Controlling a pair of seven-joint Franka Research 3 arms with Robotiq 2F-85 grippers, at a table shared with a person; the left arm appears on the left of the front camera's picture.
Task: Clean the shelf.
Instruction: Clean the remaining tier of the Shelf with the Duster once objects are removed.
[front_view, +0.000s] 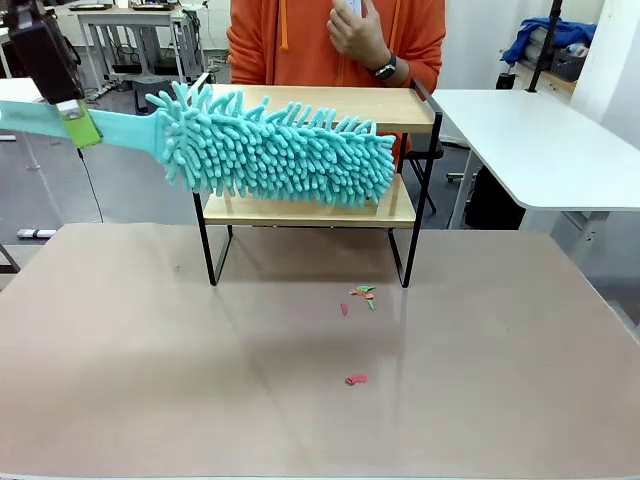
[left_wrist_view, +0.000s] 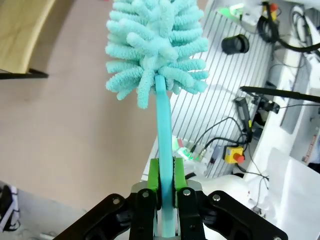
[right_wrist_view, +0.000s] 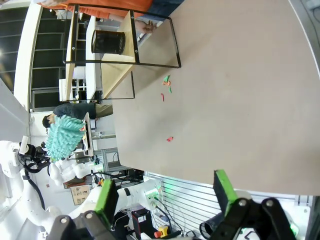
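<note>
While a teal duster (front_view: 275, 150) is clenched in the left claw (left_wrist_view: 166, 172) before the shelf (front_view: 405, 110), the right claw (right_wrist_view: 165, 195) is seen spread open — above the bench (right_wrist_view: 240, 100).

The shelf (front_view: 400, 106) stood upright on thin black legs near the table's far edge, about midway between the left and right edges. Its two light wooden boards lay level, one above the other, in a thin black metal frame with raised rails at both short sides.
</note>
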